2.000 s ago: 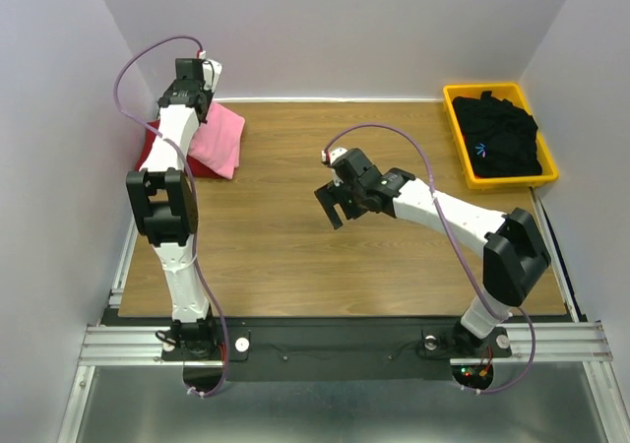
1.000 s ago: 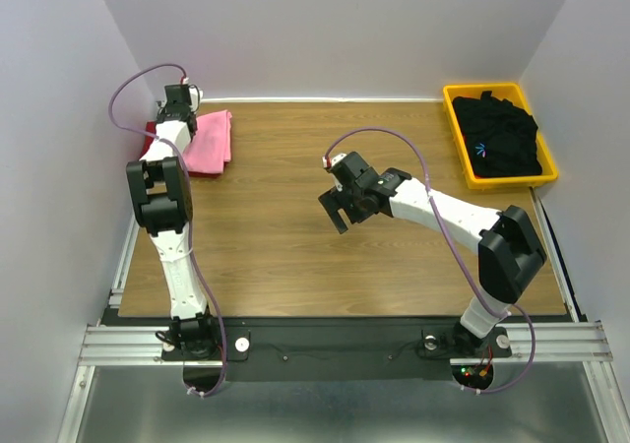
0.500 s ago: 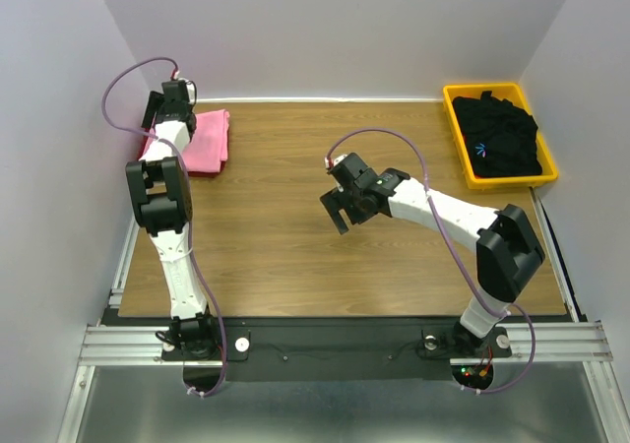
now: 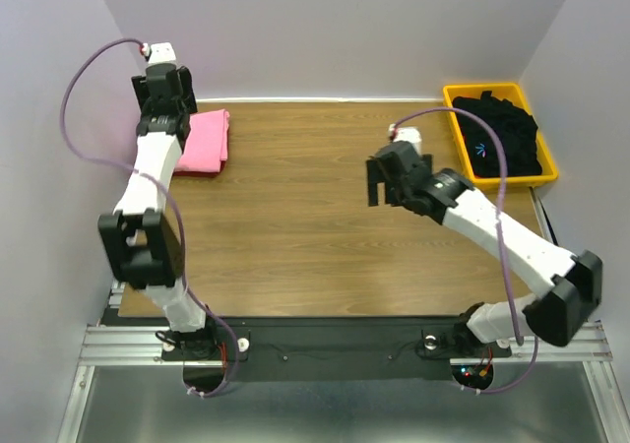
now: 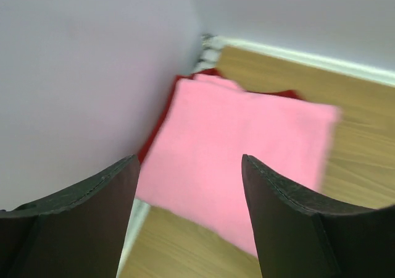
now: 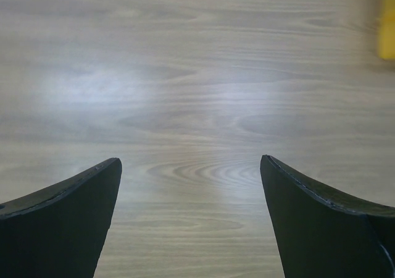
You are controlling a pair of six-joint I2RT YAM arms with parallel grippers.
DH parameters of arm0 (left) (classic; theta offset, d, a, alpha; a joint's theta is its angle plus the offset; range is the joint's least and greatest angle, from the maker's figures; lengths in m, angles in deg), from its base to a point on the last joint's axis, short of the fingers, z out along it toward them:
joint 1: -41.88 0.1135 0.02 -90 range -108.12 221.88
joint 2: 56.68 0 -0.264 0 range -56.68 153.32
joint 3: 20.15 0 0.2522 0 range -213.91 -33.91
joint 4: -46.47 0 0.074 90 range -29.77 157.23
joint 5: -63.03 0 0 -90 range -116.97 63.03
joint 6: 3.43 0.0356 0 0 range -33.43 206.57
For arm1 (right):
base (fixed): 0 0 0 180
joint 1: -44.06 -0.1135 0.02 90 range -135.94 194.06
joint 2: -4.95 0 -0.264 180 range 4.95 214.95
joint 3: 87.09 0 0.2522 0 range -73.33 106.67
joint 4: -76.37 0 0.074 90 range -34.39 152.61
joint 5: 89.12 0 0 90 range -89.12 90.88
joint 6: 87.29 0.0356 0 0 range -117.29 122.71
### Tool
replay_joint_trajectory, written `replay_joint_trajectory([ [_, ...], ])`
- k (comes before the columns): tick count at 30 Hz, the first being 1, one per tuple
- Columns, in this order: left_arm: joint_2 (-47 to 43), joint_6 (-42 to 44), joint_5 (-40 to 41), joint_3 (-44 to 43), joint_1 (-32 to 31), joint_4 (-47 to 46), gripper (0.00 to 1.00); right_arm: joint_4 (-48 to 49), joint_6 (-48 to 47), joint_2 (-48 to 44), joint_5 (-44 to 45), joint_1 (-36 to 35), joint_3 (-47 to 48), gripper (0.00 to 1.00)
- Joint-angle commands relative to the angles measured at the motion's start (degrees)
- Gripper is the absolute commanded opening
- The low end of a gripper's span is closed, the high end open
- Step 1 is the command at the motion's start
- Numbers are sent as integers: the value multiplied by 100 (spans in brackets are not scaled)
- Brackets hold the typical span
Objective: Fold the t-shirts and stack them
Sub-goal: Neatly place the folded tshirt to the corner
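Observation:
The folded light pink t-shirt (image 4: 205, 140) lies flat at the table's far left corner, on top of the dark red t-shirt (image 5: 162, 116), of which only the edges show. My left gripper (image 5: 189, 159) hangs open above the pink shirt's near edge, holding nothing. The black t-shirt (image 4: 502, 133) with a small blue mark sits crumpled in the yellow bin (image 4: 455, 118) at the far right. My right gripper (image 4: 384, 185) is open and empty over bare wood, left of the bin. In the right wrist view the right gripper (image 6: 191, 160) has only table between its fingers.
Grey walls close in the table on the left, back and right. The left wall stands right beside the shirt stack. The wooden table (image 4: 295, 226) stretches between the two arms. A corner of the yellow bin (image 6: 389, 18) shows at the right wrist view's edge.
My left gripper has opened, let go of the pink shirt and risen above the stack. The right arm has swung to the right, toward the yellow bin, still open.

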Motion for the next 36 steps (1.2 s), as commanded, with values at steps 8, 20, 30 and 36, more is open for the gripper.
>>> replay_joint_trajectory([
  [8,-4777,-1918,-1700,2823,-298,487,83,-591,763,-2587,1466,907,-485,100],
  [20,-7973,-1936,-759,2650,-307,3290,84,-520,16,-5470,1440,907,-950,100],
  [30,-9011,-2287,-451,2727,-298,3811,84,-336,-609,-6517,1396,907,-1022,100],
  [36,-9292,-2533,-478,2885,-307,3758,84,-283,-793,-6491,1291,907,-1074,100],
])
